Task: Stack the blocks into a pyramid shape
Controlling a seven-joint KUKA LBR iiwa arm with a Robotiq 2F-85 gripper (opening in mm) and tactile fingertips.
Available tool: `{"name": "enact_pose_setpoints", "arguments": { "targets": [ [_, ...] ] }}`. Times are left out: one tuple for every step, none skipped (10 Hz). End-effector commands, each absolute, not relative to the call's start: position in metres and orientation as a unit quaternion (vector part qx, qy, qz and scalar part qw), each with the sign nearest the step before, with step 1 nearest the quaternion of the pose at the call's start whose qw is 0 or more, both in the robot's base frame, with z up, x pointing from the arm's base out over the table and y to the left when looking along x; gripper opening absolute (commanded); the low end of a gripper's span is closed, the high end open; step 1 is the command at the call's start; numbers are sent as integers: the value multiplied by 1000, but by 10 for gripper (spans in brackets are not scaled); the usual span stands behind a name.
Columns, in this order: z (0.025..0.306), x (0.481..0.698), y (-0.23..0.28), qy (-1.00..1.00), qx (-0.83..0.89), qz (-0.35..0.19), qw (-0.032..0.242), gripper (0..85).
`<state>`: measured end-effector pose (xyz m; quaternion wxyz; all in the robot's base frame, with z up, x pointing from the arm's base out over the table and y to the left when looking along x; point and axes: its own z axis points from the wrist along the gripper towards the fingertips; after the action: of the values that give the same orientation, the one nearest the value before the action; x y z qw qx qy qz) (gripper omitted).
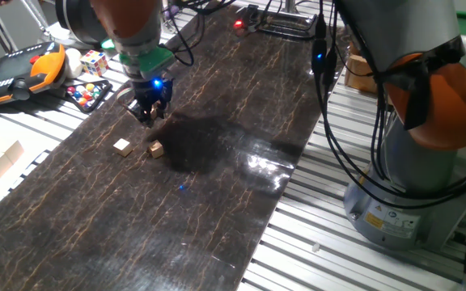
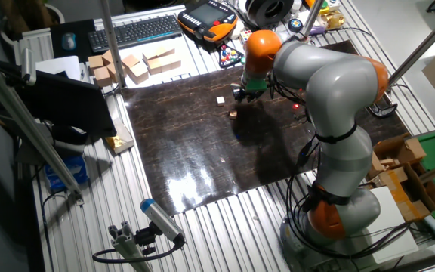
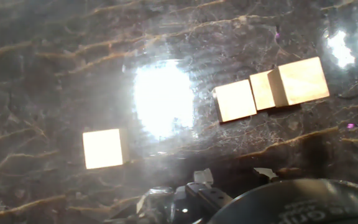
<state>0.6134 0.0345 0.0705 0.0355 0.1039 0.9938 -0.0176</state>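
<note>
Closest to the hand camera, the dark rounded body of the gripper (image 3: 229, 186) fills the bottom edge of its view. The jaws are partly open, and nothing is seen held between them.

Below lies a dark, glossy, marble-patterned worktop (image 1: 217, 202) with a bright glare patch. In the hand view, one tan block (image 3: 102, 148) sits alone at the left. Well apart, at the right, three more blocks form a short row (image 3: 272, 91): two lie flat, nearly touching, and the rightmost looks raised, possibly sitting on another.

From one fixed view, the orange and grey arm (image 1: 128, 24) hangs over the far left of the worktop, with two blocks (image 1: 122, 146) visible just in front of the gripper. Larger pale wooden blocks (image 2: 138, 64) and a multicoloured puzzle cube (image 1: 94, 62) rest beyond the mat's edge.
</note>
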Motion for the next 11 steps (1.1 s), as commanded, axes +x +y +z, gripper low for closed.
{"name": "enact_pose_setpoints", "arguments": {
  "targets": [
    [71,614,34,994,104,-22,37,393],
    [71,614,34,993,105,-22,40,387],
    [71,614,34,993,111,-9,44,383],
    [71,614,34,993,113,10,43,373],
    [71,614,34,993,111,19,32,360],
    [70,613,36,994,104,20,26,350],
    [69,611,45,994,104,21,27,343],
    [71,610,48,994,106,23,25,340],
    [73,608,51,994,107,23,26,343],
    [75,608,55,994,107,20,28,367],
    [77,607,62,994,107,15,28,387]
  ]
}}
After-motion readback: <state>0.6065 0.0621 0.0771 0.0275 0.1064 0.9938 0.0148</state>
